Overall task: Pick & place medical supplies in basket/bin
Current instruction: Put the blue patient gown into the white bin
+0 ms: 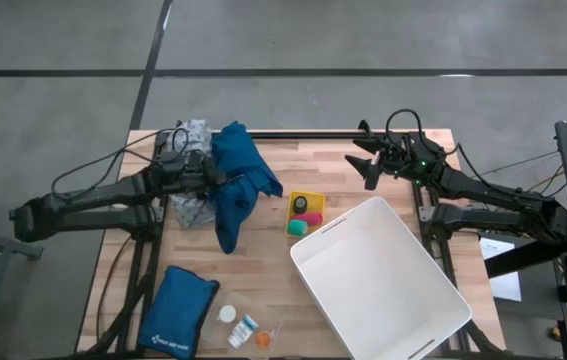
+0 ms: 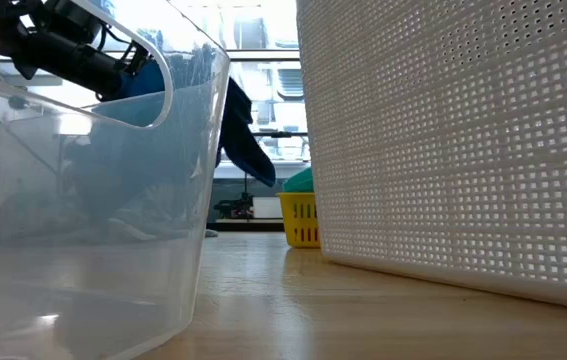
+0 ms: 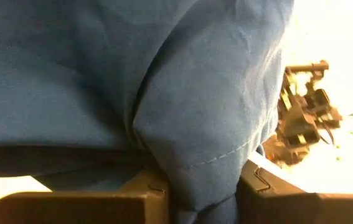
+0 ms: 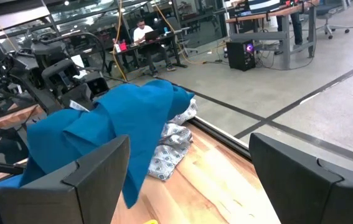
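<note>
My left gripper (image 1: 206, 176) is shut on the blue cloth garment (image 1: 238, 180) over the table's far left part. The garment drapes below it, and one tail (image 2: 253, 150) hangs above the tabletop. A grey dotted cloth (image 4: 173, 146) lies under the garment on the wood. A small yellow basket (image 1: 306, 213) holds pink and teal rolls. The big white basket (image 1: 383, 275) stands at the near right. My right gripper (image 1: 368, 165) waits open at the far right, pointing toward the garment with nothing between its fingers. My left gripper pinches a bunched fold of the blue garment (image 3: 207, 158) between its two fingers (image 3: 101, 202), several layers thick. The fingers come nearly level from the table's left side. The cloth hangs slack around and below them; whether its lowest end touches the table I cannot tell.
A blue padded pouch (image 1: 178, 310) lies at the near left. Beside it sit small white bottles (image 1: 228, 315) and an orange one (image 1: 263, 340). A clear plastic tub (image 2: 83, 220) stands close to the low camera. Bare wood shows between the garment and the white basket.
</note>
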Robot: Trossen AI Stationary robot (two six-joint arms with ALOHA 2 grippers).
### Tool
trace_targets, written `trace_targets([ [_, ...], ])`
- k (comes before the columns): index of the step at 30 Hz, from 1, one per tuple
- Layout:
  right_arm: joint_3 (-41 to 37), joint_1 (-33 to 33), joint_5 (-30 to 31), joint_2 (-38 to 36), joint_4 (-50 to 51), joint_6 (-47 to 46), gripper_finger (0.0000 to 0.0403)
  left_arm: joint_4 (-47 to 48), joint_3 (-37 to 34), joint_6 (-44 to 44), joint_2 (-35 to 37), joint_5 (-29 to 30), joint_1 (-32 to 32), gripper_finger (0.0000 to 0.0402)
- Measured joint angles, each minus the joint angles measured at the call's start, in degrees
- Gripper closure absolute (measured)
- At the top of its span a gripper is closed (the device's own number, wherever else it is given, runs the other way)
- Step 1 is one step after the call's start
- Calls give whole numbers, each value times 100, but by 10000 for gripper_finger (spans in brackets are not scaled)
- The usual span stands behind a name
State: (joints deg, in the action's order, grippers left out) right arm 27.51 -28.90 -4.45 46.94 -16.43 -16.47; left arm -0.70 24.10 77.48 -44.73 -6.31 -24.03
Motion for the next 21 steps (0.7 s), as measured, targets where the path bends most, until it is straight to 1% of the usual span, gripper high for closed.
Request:
trace_targets([
  [4, 0, 0, 0, -2, 0, 1, 78, -346, 91, -406, 0, -286, 4, 313],
  [7, 0, 0, 0, -4, -2, 0, 78, -752, 266, -811, 0, -441, 6, 313],
  [11, 0, 2, 0, -4, -2, 1, 78, -1037, 550, -1274, 0, -588, 9, 313],
  [14, 0, 0, 0, -4, 0, 0, 78, -1070, 844, -1549, 0, -813, 9, 313],
  [21, -1, 0, 0, -4, 0, 0, 78, -1072, 1542, -2219, 0, -1574, 99, 313],
])
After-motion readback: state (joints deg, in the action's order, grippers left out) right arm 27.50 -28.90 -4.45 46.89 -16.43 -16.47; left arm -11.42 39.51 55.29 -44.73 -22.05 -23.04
